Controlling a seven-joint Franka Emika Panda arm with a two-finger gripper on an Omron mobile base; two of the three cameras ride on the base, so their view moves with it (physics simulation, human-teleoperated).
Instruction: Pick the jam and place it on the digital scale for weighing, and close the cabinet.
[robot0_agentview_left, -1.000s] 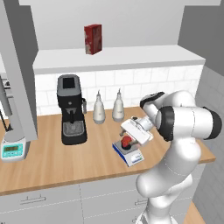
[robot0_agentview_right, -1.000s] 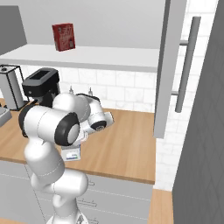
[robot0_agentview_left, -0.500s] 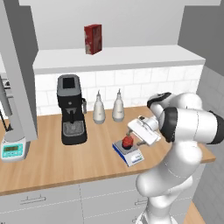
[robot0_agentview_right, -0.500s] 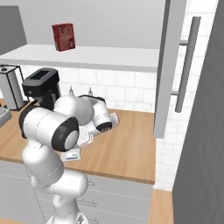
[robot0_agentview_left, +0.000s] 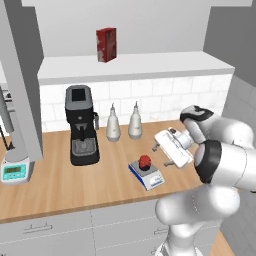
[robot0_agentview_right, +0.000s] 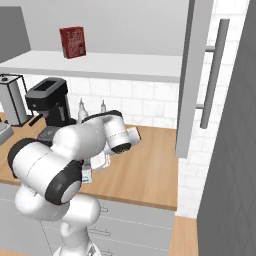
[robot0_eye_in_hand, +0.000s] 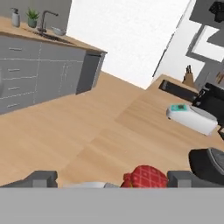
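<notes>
The jam (robot0_agentview_left: 145, 161) sat on the grey plate of the digital scale (robot0_agentview_left: 147, 174), out on the wooden counter (robot0_agentview_left: 60, 192) in front of the two bottles (robot0_agentview_left: 123, 122) and to the right of the coffee machine (robot0_agentview_left: 81, 124). By the look of it, the first half of the job was done. The gripper (robot0_agentview_left: 161, 148) hung just beside the jar, up and to its right, with its jaws spread wide and nothing between them. In the hand view the red jar (robot0_eye_in_hand: 145, 176) peeked up between the two finger tips (robot0_eye_in_hand: 41, 178), clear of both.

What was left was the cabinet (robot0_agentview_right: 195, 75). Its two doors stood swung out toward the room, the long bar handles (robot0_agentview_right: 213, 75) facing away from the wall, and the shelf (robot0_agentview_left: 135, 67) with the red carton (robot0_agentview_left: 106, 44) on it lay open to view. Those doors had yet to be pushed shut, and the arm would probably need to swing left and right to reach them.

Compared with a second ago, the hand had lifted away from the scale and pulled back to the right. Then it was down over the jar; half a second later it was already rising. The jaws had opened a touch further over that stretch. The jar itself stayed put on the plate, and the cabinet doors had not budged.
</notes>
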